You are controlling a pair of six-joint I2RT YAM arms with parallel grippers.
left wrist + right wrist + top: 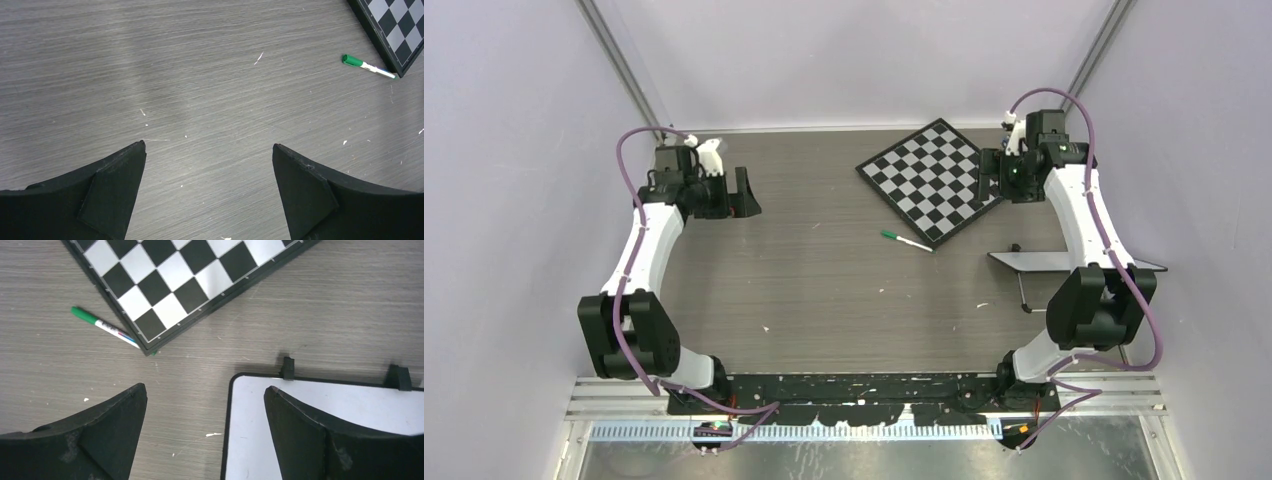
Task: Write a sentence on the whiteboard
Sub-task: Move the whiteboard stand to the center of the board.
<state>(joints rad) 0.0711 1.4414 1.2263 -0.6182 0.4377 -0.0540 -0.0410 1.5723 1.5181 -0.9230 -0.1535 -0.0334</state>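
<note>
whiteboard (360, 405) lies near the right claw (205, 389), whose jaws gape empty; left claw (209, 145), well apart, gapes too.

Green marker (906, 241) just beside chessboard (929, 180) corner, whiteboard (1034, 261) lying farther right

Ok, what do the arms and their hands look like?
The left arm and right arm have white links with bulky black joints, and a purple cable loops along each. The left hand and right hand have matte black wedge-shaped fingers tapering to points.
</note>
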